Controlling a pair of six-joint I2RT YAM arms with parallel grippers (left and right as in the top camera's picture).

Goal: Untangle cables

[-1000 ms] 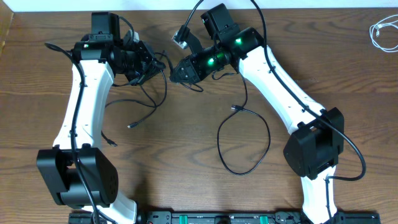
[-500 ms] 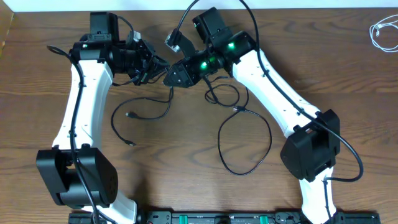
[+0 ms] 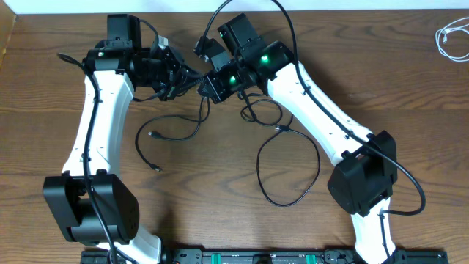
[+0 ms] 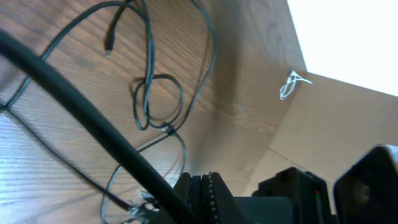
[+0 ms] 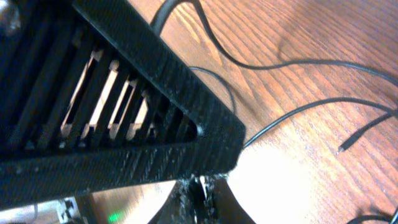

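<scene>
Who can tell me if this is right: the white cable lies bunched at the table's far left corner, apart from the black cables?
Wrong side: the overhead view shows the white cable bunched at the table's far right corner, apart from the black cables.

Near the table's (image 3: 410,110) far edge the left gripper (image 3: 183,75) and right gripper (image 3: 207,82) meet tip to tip, leaving no passage between them. Just below, a black cable (image 3: 152,135) sprawls beside the left arm (image 3: 95,117). A second black cable (image 3: 258,165) loops close to the right arm (image 3: 315,110). A lane of bare wood runs between the two cables. Wide room lies beyond the right arm, up to the white cable (image 3: 448,38) in the far corner.
</scene>
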